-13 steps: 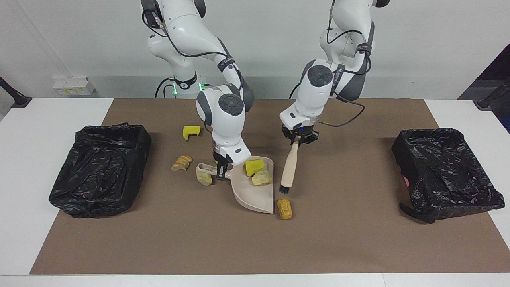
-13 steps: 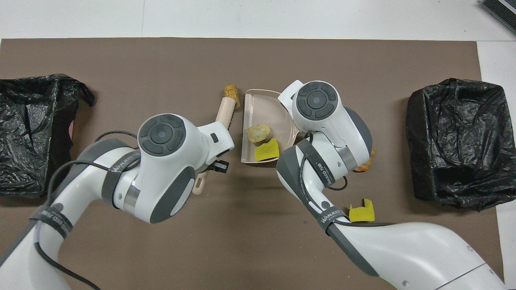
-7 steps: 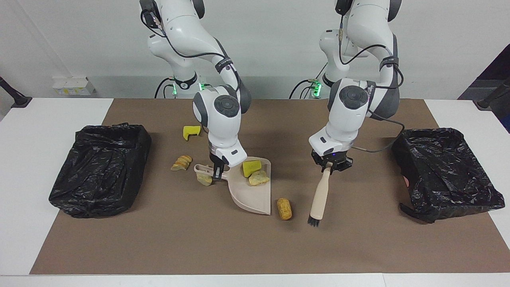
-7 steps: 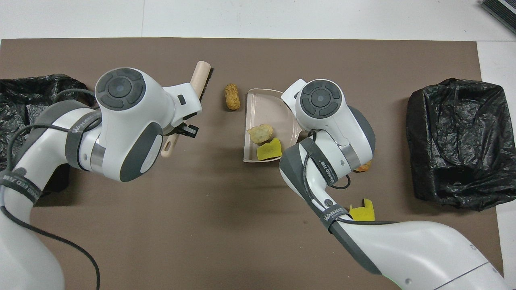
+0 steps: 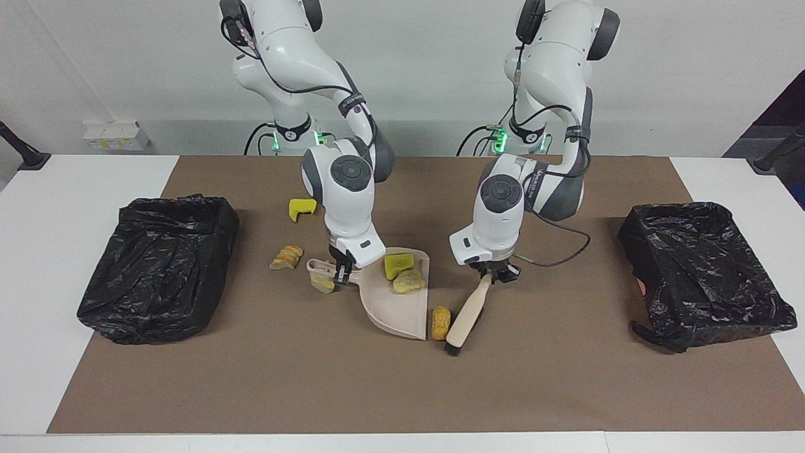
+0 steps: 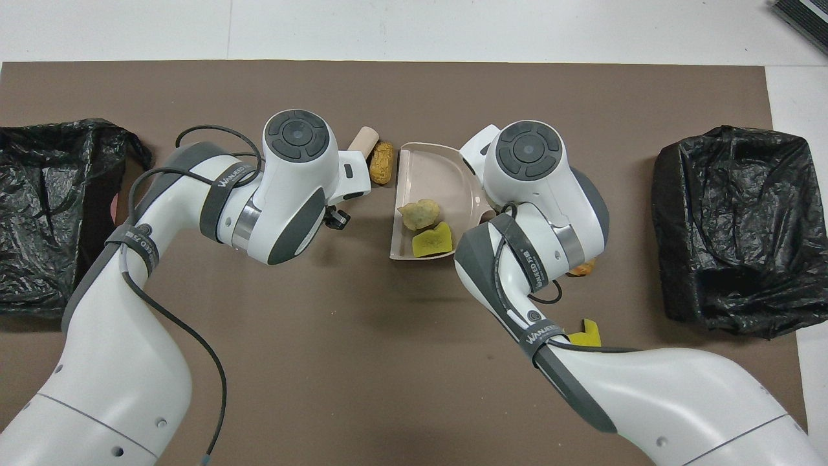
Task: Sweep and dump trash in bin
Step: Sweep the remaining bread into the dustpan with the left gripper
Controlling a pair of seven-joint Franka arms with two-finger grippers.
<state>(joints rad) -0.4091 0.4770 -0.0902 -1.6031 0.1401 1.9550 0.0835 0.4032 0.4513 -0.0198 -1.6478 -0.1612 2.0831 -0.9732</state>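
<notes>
Trash chunks lie around a beige dustpan [image 5: 395,305] on the brown mat [image 5: 566,377] covering the bench. Seen from the facing camera, a yellow wedge [image 5: 399,264] and a tan lump [image 5: 408,281] sit inside the pan. A tan-orange roll [image 5: 439,322] lies just outside the pan's open edge, at about 3 o'clock from it, touching or nearly touching the brush [image 5: 466,314]. Another tan lump [image 5: 322,282] sits by the pan's handle at 9 o'clock, a sliced piece [image 5: 287,257] near it at 10 o'clock, and a yellow notched chunk [image 5: 302,208] at 11 o'clock. The right end effector [image 5: 341,272] is pinching the dustpan's handle. The left end effector [image 5: 492,275] is pinching the brush's handle, bristles down on the mat. Black-lined bins stand at the right arm's end [image 5: 157,267] and the left arm's end [image 5: 704,270].
</notes>
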